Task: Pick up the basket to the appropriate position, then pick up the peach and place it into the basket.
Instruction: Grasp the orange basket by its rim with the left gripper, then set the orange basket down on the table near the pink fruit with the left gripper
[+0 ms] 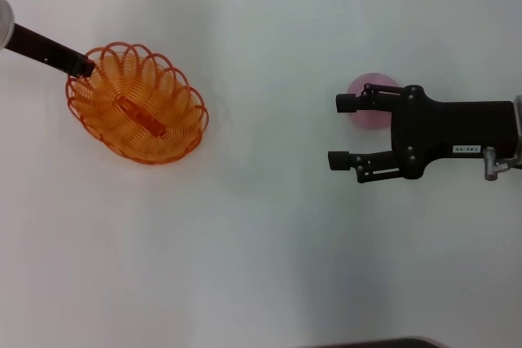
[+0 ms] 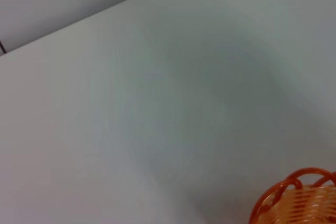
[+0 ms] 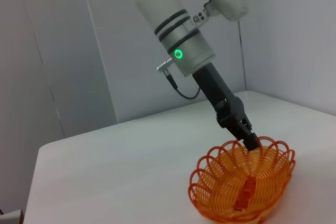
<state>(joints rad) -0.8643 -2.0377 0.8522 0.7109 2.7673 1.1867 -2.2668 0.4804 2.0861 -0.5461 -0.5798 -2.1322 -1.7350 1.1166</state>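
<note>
The left gripper (image 1: 81, 65) is down at the far rim of the basket (image 1: 137, 104), its tip pinched on the wire loops there; the arm behind it is cut off by the picture edge. The basket sits on the white table (image 1: 245, 242), well left of centre. Over on the right, the right gripper (image 1: 342, 131) hangs with fingers spread wide, holding nothing, and half covers the peach (image 1: 369, 100) beneath its far finger.
</note>
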